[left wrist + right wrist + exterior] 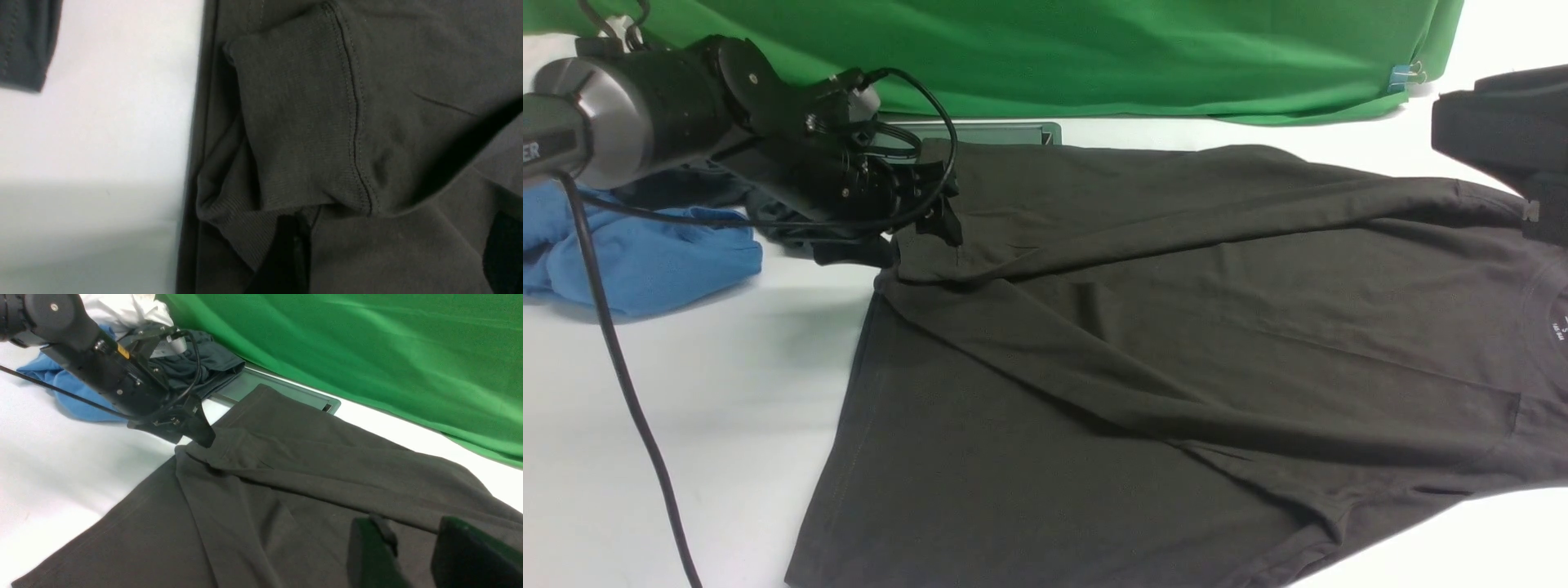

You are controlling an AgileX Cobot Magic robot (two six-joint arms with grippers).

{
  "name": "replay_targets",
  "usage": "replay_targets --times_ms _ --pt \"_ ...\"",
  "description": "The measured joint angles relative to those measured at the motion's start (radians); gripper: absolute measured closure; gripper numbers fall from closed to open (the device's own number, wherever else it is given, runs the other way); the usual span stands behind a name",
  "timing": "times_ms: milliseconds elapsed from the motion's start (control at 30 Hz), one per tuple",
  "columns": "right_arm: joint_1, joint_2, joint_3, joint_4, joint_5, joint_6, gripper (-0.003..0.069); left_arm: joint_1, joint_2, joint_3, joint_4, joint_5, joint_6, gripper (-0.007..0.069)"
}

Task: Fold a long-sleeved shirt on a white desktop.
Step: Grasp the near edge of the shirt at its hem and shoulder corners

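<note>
The long-sleeved shirt [1176,367] lies spread on the white desktop [686,408], dark brownish-black, its collar with the white print [1560,322] at the far right. Both sleeves are folded across the body toward the hem. My left gripper [939,224] hovers near the middle of the hem edge, just over the sleeve cuff [302,122]. Its fingers [286,257] stand wide apart, open, with only flat cloth beneath. My right arm [1503,131] hangs over the shoulder area. The right gripper [412,547] is open above the shirt, holding nothing.
A bright blue shirt [645,253] and a smaller dark grey garment [204,363] are heaped at the far left behind the left arm. The silver-framed hatch [996,131] sits at the back under the shirt's hem corner. A green cloth backdrop [1094,49] closes the far side.
</note>
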Motion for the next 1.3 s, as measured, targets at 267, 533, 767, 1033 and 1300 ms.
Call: replay_targets --times_ms 267,533,767,1033,1300 --pt "0.000 0.000 0.000 0.000 0.005 0.003 0.0408 0.000 0.000 0.000 -0.003 0.035 0.027 0.0007" --pt "0.000 0.000 0.000 0.000 0.007 0.003 0.0408 0.000 0.000 0.000 -0.003 0.055 0.030 0.0030" --pt "0.000 0.000 0.000 0.000 0.017 0.003 0.0408 0.000 0.000 0.000 -0.003 0.074 0.041 0.0042" --pt "0.000 0.000 0.000 0.000 0.026 0.003 0.0408 0.000 0.000 0.000 -0.003 0.074 0.046 0.0041" --pt "0.000 0.000 0.000 0.000 0.056 0.003 0.0420 0.000 0.000 0.000 -0.003 0.074 0.051 0.0104"
